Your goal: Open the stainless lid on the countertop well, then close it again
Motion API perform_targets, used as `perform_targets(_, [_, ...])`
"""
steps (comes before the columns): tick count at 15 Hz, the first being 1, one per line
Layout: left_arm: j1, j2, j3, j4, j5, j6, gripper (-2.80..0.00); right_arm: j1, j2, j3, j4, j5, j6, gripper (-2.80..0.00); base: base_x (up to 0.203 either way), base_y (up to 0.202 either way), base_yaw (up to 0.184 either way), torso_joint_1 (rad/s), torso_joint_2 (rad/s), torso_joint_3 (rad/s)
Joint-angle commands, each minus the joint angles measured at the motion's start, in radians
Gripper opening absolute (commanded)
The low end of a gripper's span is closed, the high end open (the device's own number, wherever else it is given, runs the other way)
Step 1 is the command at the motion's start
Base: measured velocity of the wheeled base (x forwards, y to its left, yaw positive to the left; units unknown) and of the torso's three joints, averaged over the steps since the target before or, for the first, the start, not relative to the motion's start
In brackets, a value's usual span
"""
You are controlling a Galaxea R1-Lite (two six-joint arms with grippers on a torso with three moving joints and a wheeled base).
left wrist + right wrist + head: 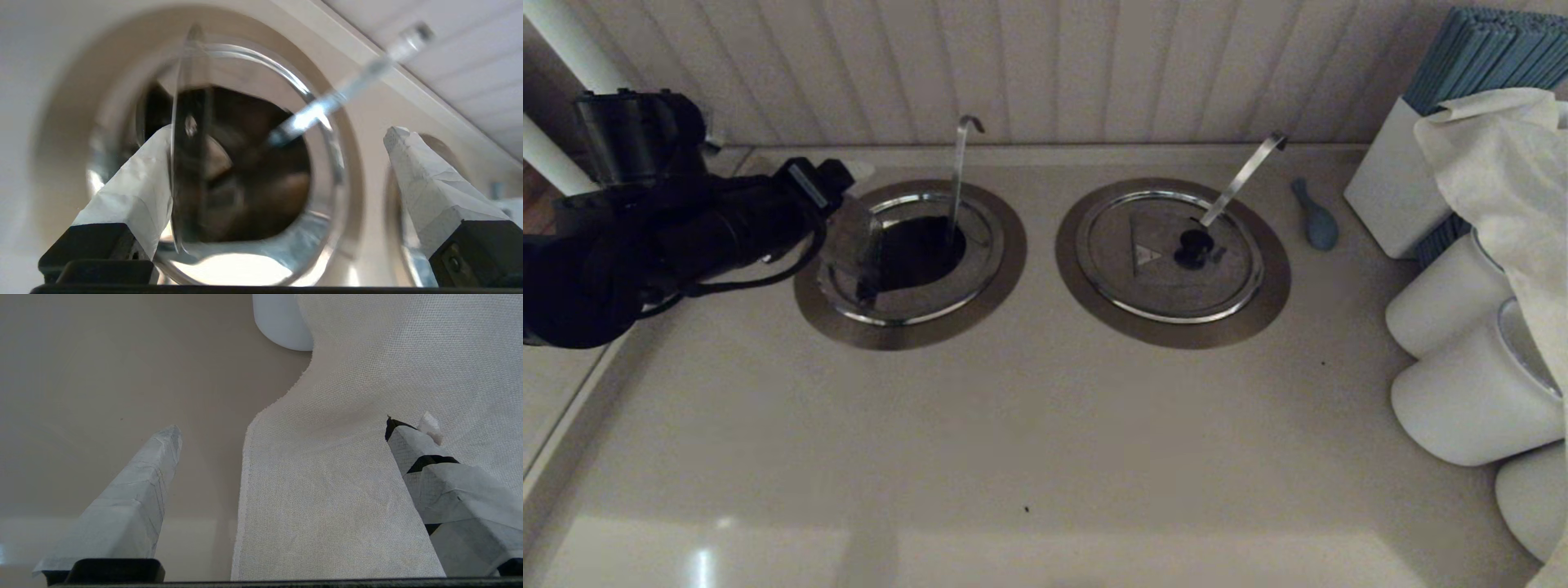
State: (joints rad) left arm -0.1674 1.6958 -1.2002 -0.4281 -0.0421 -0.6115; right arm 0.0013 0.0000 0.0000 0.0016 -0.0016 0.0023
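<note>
Left well (923,253) stands open; dark hole exposed, reachable from 6 o'clock across bare counter (1029,425). Lid (849,245) tipped up on edge at the well's 9 o'clock side, blocking entry from there; left gripper (282,139) sits just behind it, fingers spread wide, one finger (139,179) touching the lid's face. Upright ladle handle (960,175) rises from the hole toward 12 o'clock. At 3 o'clock, the twin lid (1168,257) lies flat, its slanted handle (1241,175) leaning over it. Blue spoon (1313,214) beyond. White cups (1470,392) and cloth (1511,180) crowd the far right. Right gripper (282,428) spread open over that cloth.
</note>
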Motion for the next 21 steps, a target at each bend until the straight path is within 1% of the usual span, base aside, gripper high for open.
perform_targets(1, [-0.034, -0.011, 0.001, 0.003, -0.001, -0.014, 0.00, 0.000, 0.002, 0.000, 0.000, 0.000, -0.001, 0.00, 0.000, 0.000, 0.000, 0.000, 0.00, 0.000])
perform_targets(3, [-0.080, -0.014, 0.015, 0.005, 0.006, -0.017, 0.00, 0.000, 0.002, 0.000, 0.000, 0.000, 0.000, 0.00, 0.000, 0.000, 0.000, 0.000, 0.00, 0.000])
perform_targets(5, [-0.139, -0.009, 0.032, 0.003, 0.069, -0.017, 0.00, 0.000, 0.002, 0.000, 0.000, 0.000, 0.001, 0.00, 0.000, 0.000, 0.000, 0.000, 0.00, 0.000])
perform_targets(6, [-0.156, -0.010, 0.034, 0.003, 0.090, -0.017, 0.00, 0.000, 0.001, 0.000, 0.000, 0.000, 0.001, 0.00, 0.000, 0.000, 0.000, 0.000, 0.00, 0.000])
perform_targets(12, [-0.168, -0.033, 0.031, 0.005, 0.093, -0.017, 0.00, 0.000, 0.002, 0.000, 0.000, 0.000, 0.001, 0.00, 0.000, 0.000, 0.000, 0.000, 0.00, 0.000])
perform_targets(14, [-0.167, -0.042, 0.031, 0.007, 0.094, -0.009, 0.00, 0.000, 0.000, 0.000, 0.000, 0.000, 0.000, 0.00, 0.000, 0.000, 0.000, 0.000, 0.00, 0.000])
perform_targets(15, [-0.167, -0.054, 0.031, 0.019, 0.094, 0.006, 0.00, 0.000, 0.002, 0.000, 0.000, 0.000, 0.001, 0.00, 0.000, 0.000, 0.000, 0.000, 0.00, 0.000])
perform_targets(17, [-0.167, -0.093, 0.041, 0.056, 0.097, 0.091, 0.00, 0.000, 0.002, 0.000, 0.000, 0.000, 0.000, 0.00, 0.000, 0.000, 0.000, 0.000, 0.00, 0.000])
perform_targets(19, [-0.166, -0.172, 0.086, 0.068, 0.099, 0.146, 0.00, 0.000, 0.002, 0.000, 0.000, 0.000, -0.001, 0.00, 0.000, 0.000, 0.000, 0.000, 0.00, 0.000])
perform_targets(20, [-0.165, -0.231, 0.122, 0.077, 0.099, 0.190, 0.00, 0.000, 0.002, 0.000, 0.000, 0.000, -0.001, 0.00, 0.000, 0.000, 0.000, 0.000, 0.00, 0.000])
perform_targets(21, [-0.165, -0.296, 0.168, 0.100, 0.100, 0.249, 0.00, 0.000, 0.002, 0.000, 0.000, 0.000, -0.001, 0.00, 0.000, 0.000, 0.000, 0.000, 0.00, 0.000])
